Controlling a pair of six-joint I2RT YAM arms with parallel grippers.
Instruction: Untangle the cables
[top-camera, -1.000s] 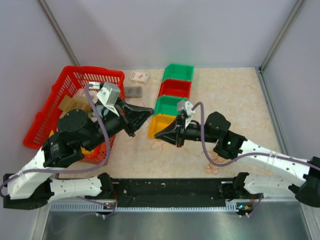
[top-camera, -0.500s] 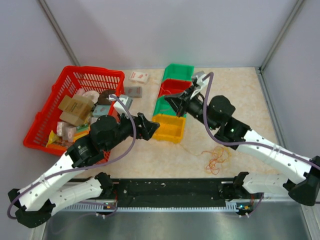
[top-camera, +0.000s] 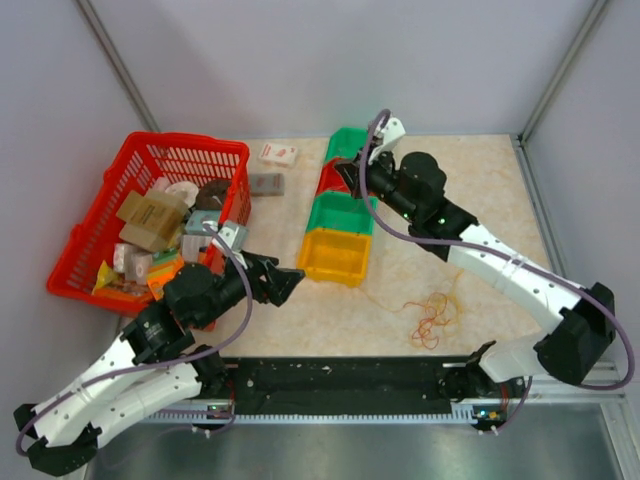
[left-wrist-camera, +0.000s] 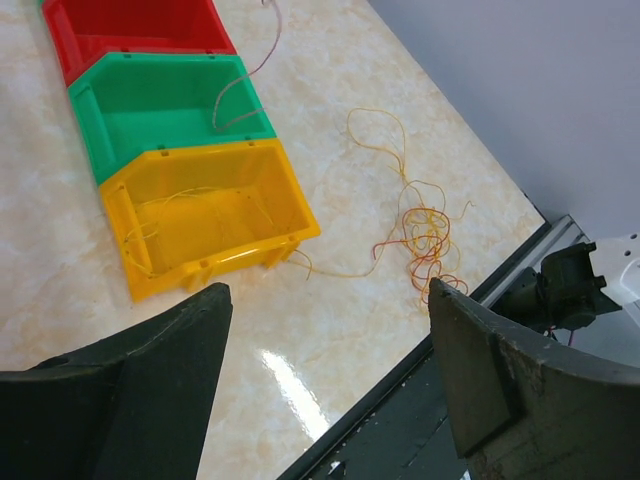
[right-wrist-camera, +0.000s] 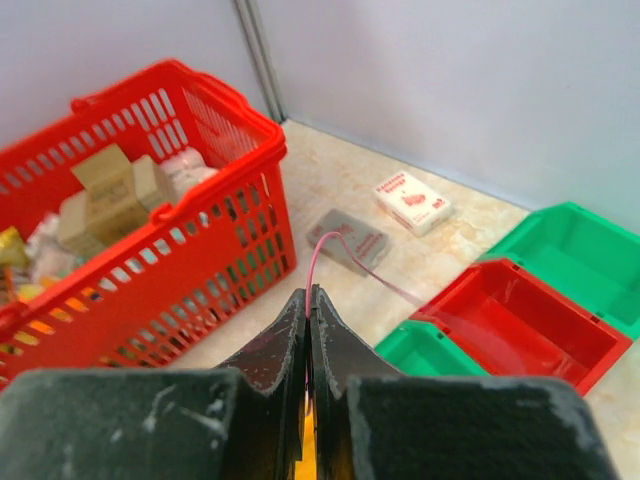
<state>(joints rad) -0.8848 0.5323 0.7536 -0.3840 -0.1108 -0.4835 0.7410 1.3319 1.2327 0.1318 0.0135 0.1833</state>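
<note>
A loose tangle of yellow, orange and red cables (top-camera: 432, 318) lies on the table near the front right, also seen in the left wrist view as cables (left-wrist-camera: 425, 235). My right gripper (top-camera: 345, 172) hovers over the red bin (top-camera: 352, 180). It is shut (right-wrist-camera: 308, 292) on a single thin red cable (right-wrist-camera: 335, 240) that loops out and trails toward the bins. That red strand (left-wrist-camera: 240, 90) hangs down into the green bin (left-wrist-camera: 170, 100). Thin yellow strands (left-wrist-camera: 160, 215) lie in the yellow bin (top-camera: 335, 257). My left gripper (top-camera: 288, 281) is open and empty (left-wrist-camera: 330, 295), left of the yellow bin.
A red basket (top-camera: 80, 235) full of packaged goods stands at the left. A grey card (top-camera: 265, 184) and a white box (top-camera: 278, 154) lie between basket and bins. Another green bin (top-camera: 358, 145) ends the row at the back. The black front rail (top-camera: 350, 375) runs below the tangle.
My left gripper opened and drew back toward the near left. My right gripper moved level from above the yellow bin to above the red bin, carrying the red strand away from the tangle.
</note>
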